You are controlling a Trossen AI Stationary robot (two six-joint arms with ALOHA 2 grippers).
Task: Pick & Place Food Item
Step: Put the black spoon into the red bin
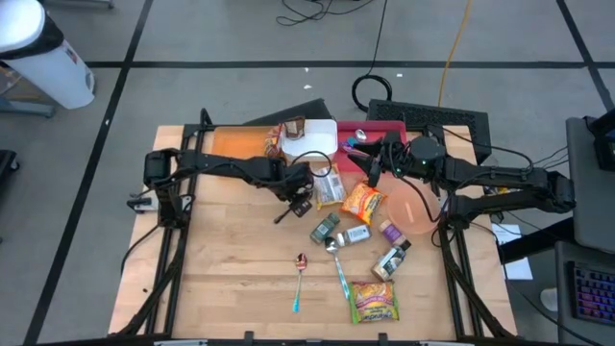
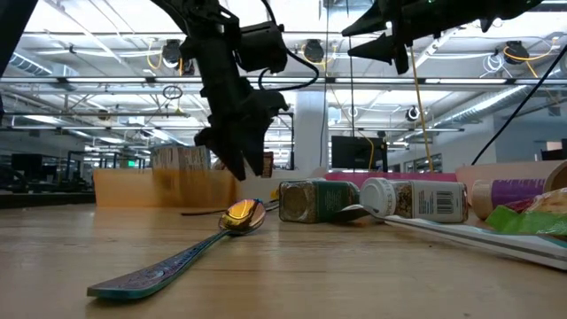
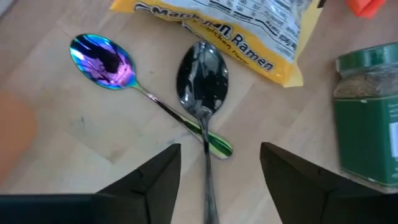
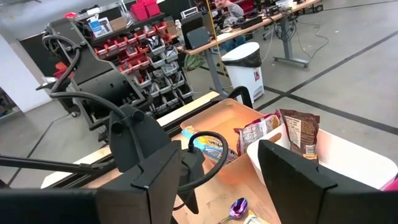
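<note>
An orange ramen pack [image 1: 363,202] lies flat at the table's middle, and a yellow-green ramen pack [image 1: 373,301] lies near the front edge; a third, yellow one shows in the left wrist view [image 3: 249,37]. My left gripper [image 1: 300,199] hangs open and empty above the wood, left of the orange pack; its fingers [image 3: 158,171] stand over two spoons [image 3: 202,81]. My right gripper [image 1: 370,165] is open and empty, held high behind the orange pack, as the low view [image 2: 390,49] shows.
A green spice jar [image 1: 325,229], a white-capped jar [image 1: 354,234], a purple bottle [image 1: 389,231] and a dark jar [image 1: 392,259] lie around the middle. Also here are an iridescent spoon [image 1: 300,274], a pink plate [image 1: 415,210], a white bin with snack bags [image 1: 312,139], an orange tray [image 1: 231,144] and a red tray [image 1: 380,130].
</note>
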